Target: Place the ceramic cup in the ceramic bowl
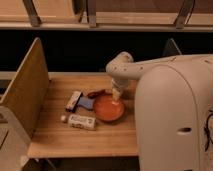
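The ceramic bowl (pixel 108 108), round, shallow and glossy orange-red, sits on the wooden table (pixel 75 137) right of the middle. My gripper (pixel 116 94) hangs from the white arm (pixel 122 70) just above the bowl's far right rim. A small pale shape at the gripper's tip could be the ceramic cup, but I cannot tell it apart from the gripper. No other cup shows on the table.
A flat blue-and-white packet (pixel 79 101) lies left of the bowl, a white bottle (pixel 81 121) on its side in front of it, and a brown-red item (pixel 96 93) behind. A wooden side panel (pixel 24 92) walls the table's left. My white body (pixel 172 120) fills the right.
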Available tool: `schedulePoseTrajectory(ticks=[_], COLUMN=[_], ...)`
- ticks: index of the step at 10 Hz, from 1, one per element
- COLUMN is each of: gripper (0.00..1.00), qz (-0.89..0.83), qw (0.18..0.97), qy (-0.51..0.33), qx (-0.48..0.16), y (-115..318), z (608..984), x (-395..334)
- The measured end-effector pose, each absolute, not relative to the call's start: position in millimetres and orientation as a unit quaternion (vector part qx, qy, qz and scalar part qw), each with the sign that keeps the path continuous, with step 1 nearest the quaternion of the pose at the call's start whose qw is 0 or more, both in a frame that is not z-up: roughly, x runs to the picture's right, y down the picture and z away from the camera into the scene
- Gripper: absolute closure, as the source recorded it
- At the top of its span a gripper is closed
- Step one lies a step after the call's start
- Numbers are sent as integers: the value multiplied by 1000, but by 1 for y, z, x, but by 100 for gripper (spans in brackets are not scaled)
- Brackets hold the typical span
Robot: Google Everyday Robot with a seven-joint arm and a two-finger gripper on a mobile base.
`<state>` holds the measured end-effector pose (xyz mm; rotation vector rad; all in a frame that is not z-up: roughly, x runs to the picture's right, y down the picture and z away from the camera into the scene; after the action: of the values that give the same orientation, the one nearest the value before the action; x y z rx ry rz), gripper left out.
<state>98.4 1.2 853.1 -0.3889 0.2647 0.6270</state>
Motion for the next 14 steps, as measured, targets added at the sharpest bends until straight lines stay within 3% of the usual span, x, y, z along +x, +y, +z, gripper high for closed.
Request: schedulePoseTrajectory(ticks=[3, 7, 14], gripper=[20, 20, 20], qz=[254, 257, 268], qw=[943, 942, 927], qy=[121, 122, 96], qx=[-175, -179, -243], y=[-27, -24, 3], z=[851, 853, 893], x=[79, 79, 55])
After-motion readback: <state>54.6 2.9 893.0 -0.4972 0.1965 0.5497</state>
